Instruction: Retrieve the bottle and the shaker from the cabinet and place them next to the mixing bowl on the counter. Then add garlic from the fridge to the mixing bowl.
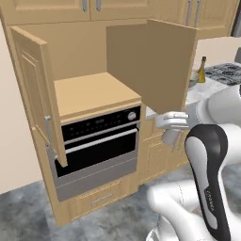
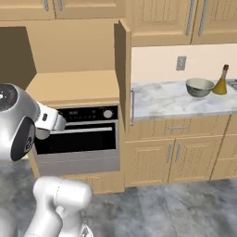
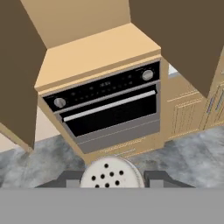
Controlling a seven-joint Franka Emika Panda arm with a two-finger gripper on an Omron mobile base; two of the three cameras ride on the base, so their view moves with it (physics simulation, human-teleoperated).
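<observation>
My gripper (image 3: 111,180) is shut on the shaker (image 3: 111,173), a small grey cylinder whose rounded, holed top shows between the dark fingers (image 3: 70,178). The hand (image 1: 170,136) hangs in front of the open cabinet (image 1: 94,92), above and facing the oven. The cabinet's shelf niche (image 2: 74,85) is bare, with both doors swung open. On the marble counter (image 2: 171,99) to the right stands the mixing bowl (image 2: 200,86) with the bottle (image 2: 221,81) right beside it. The bottle (image 1: 202,70) also peeks past the door edge. The fridge and the garlic are out of view.
A black built-in oven (image 1: 99,139) sits under the niche. The right cabinet door (image 1: 150,66) juts out between the niche and the counter. The left door (image 1: 37,89) stands open too. Drawers and panelled cabinets (image 2: 176,152) run below the counter.
</observation>
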